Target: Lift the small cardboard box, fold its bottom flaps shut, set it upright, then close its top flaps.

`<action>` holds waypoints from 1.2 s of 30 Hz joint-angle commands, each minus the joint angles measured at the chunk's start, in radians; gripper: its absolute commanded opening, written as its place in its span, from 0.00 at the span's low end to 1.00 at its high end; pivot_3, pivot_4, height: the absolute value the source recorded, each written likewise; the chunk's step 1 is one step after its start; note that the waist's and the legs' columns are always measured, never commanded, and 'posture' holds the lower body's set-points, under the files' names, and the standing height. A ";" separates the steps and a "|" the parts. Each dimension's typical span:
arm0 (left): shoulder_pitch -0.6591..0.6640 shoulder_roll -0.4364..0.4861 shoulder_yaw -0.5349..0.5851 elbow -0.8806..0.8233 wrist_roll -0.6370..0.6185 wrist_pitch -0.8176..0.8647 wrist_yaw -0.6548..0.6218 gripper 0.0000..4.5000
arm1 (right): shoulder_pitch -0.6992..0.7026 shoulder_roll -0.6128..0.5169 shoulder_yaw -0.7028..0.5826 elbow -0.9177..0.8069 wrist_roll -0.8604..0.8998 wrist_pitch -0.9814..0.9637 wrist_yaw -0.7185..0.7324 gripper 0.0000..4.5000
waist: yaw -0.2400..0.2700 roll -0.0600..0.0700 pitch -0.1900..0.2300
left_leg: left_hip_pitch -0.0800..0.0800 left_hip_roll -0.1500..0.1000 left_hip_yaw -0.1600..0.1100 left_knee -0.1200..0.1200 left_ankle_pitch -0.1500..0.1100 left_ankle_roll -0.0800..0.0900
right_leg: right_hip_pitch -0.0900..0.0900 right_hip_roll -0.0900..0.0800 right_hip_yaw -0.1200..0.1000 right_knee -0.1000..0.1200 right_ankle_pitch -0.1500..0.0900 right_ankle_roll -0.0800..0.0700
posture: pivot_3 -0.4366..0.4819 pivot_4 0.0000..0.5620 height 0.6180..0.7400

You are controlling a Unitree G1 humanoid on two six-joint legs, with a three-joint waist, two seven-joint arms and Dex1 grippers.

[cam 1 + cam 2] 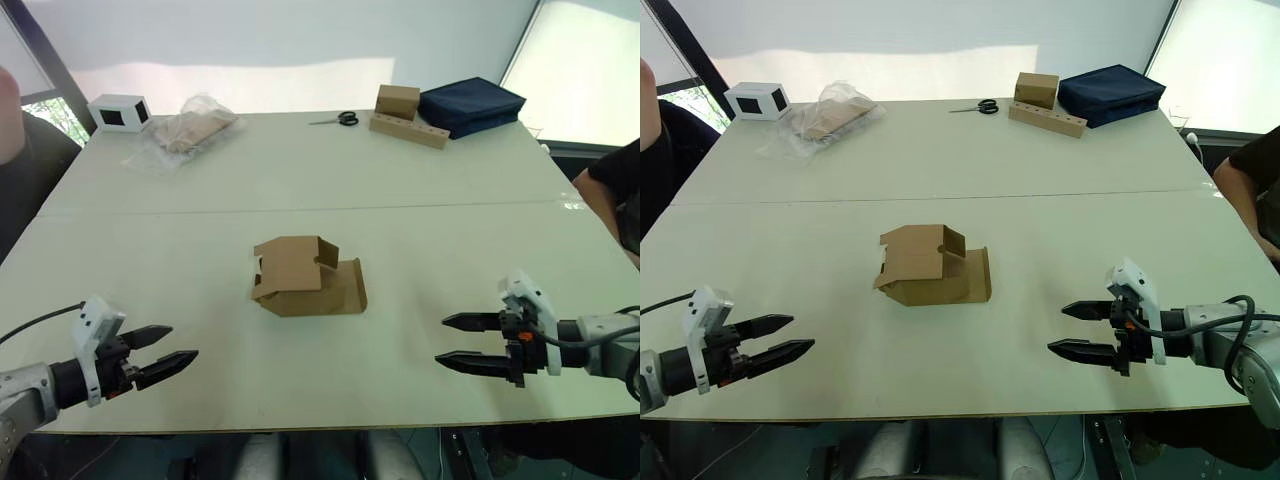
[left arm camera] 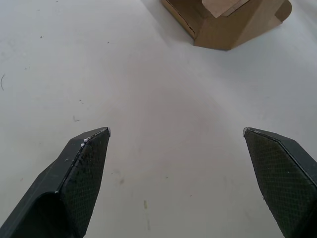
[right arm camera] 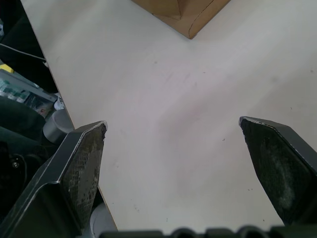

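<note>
Near the middle of the table (image 1: 420,250) sits the small cardboard box (image 1: 305,277), lying on its side with flaps hanging loose and part of it squashed flat against the surface — nothing folded shut yet as far as I can tell. So we're at the very first step: the lift hasn't started.

Left gripper (image 1: 162,354) hovers by the near-left edge of the table, fingers spread wide, holding nothing. Right gripper (image 1: 467,341) is by the near-right edge, also wide open and empty. Both point inward at the box but are well apart from it.

My guess for the next move: both arms need to come in toward the centre and take the box from opposite sides. It looks floppy, so a pinch on a loose flap could just bend the cardboard instead of lifting it — better to go for the firmer body.

Along the far edge there's a white box with a dark window (image 1: 119,112), a crinkly plastic bag (image 1: 185,130), scissors (image 1: 340,119), a tan box (image 1: 397,101) on a wooden block (image 1: 408,130), and a dark blue pouch (image 1: 470,104). No readable labels or writing anywhere; the box is plain brown.
</note>
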 commanded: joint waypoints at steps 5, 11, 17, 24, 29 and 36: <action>0.001 0.002 0.046 0.001 -0.014 -0.008 -0.001 0.98 | -0.007 0.005 -0.008 -0.002 0.004 -0.007 0.003 1.00 | 0.000 0.000 0.000 | 0.000 0.000 0.000 0.000 0.000 0.000 | 0.000 0.000 0.000 0.000 0.000 0.000 | 0.48 0.27 1.00; 0.000 0.004 0.051 -0.001 -0.016 -0.008 0.005 0.98 | -0.011 0.015 -0.010 -0.004 0.001 -0.014 -0.008 1.00 | 0.000 0.000 0.000 | 0.000 0.000 0.000 0.000 0.000 0.000 | 0.000 0.000 0.000 0.000 0.000 0.000 | 0.48 0.27 1.00; -0.019 0.012 0.050 0.010 -0.010 -0.018 -0.004 0.98 | -0.032 0.024 -0.003 0.011 -0.009 -0.024 -0.010 1.00 | 0.001 0.000 0.000 | 0.000 0.000 0.000 0.000 0.000 0.000 | 0.000 0.000 0.000 0.000 0.000 0.000 | 0.48 0.27 1.00; -0.058 0.050 0.023 0.025 0.018 -0.008 -0.011 0.98 | -0.063 0.030 -0.012 0.021 -0.007 0.015 -0.048 1.00 | 0.001 0.000 0.000 | 0.000 0.000 0.000 0.000 0.000 0.000 | 0.000 0.000 0.000 0.000 0.000 0.000 | 0.48 0.27 1.00; -0.102 0.064 -0.002 0.056 0.056 -0.022 0.005 0.98 | -0.055 0.048 -0.020 -0.006 -0.020 0.004 -0.092 1.00 | 0.000 0.000 0.000 | 0.000 0.000 0.000 0.000 0.000 0.000 | 0.000 0.000 0.000 0.000 0.000 0.000 | 0.48 0.27 1.00; -0.242 0.101 -0.013 0.128 -0.064 0.148 -0.032 0.98 | -0.064 0.047 -0.033 -0.024 -0.035 -0.048 -0.097 1.00 | 0.000 0.000 0.000 | 0.000 0.000 0.000 0.000 0.000 0.000 | 0.000 0.000 0.000 0.000 0.000 0.000 | 0.48 0.27 1.00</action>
